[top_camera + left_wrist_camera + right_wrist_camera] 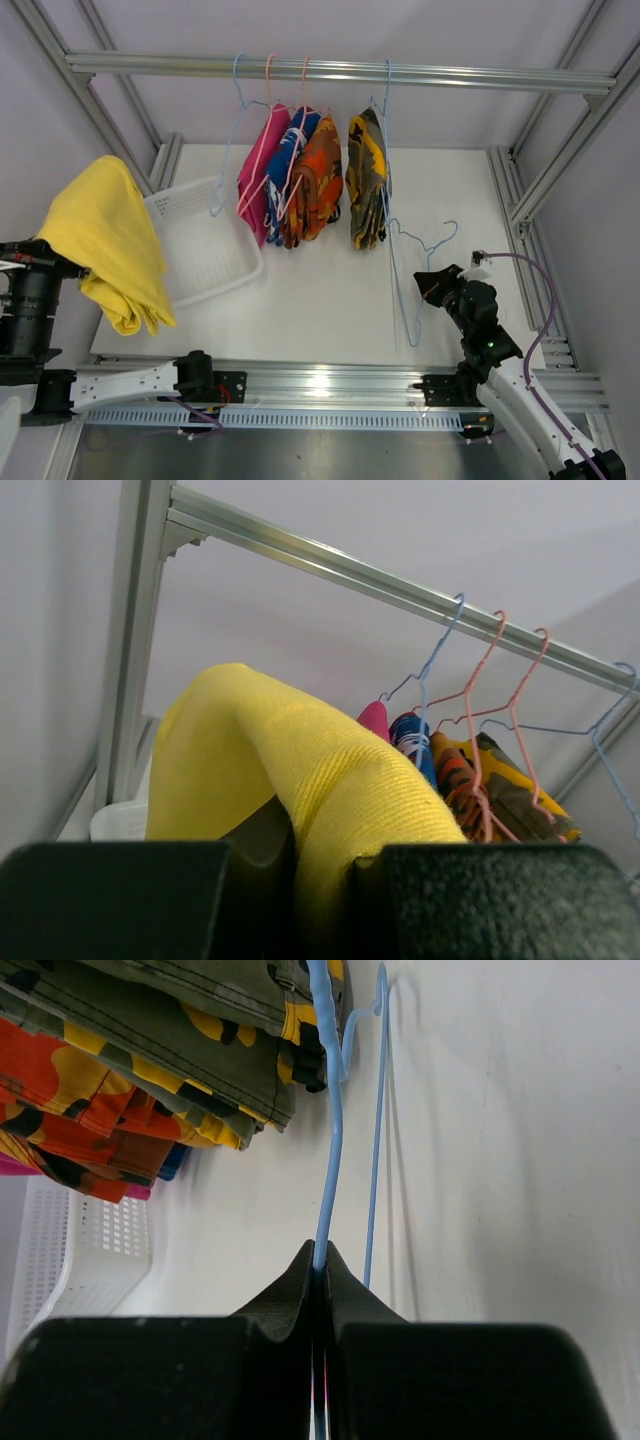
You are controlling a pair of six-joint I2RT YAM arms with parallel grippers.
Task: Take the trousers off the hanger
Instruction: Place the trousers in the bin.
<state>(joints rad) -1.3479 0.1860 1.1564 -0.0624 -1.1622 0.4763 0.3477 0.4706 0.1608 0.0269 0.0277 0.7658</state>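
Yellow trousers (110,240) hang at the basket (208,252) edge (4 pairs (318,175) crowd the rail (450,75)).

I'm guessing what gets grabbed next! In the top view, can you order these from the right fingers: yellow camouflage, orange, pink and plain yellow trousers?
From the right fingers:
1. yellow camouflage trousers, rightmost on the rail.
2. orange trousers, next left.
3. pink trousers, leftmost hanging.
4. plain yellow trousers, far left, off the rail.

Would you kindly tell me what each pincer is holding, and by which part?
The left pincer grips the plain yellow trousers by a bunched fold; the right pincer pinches the empty blue wire hanger by one wire.
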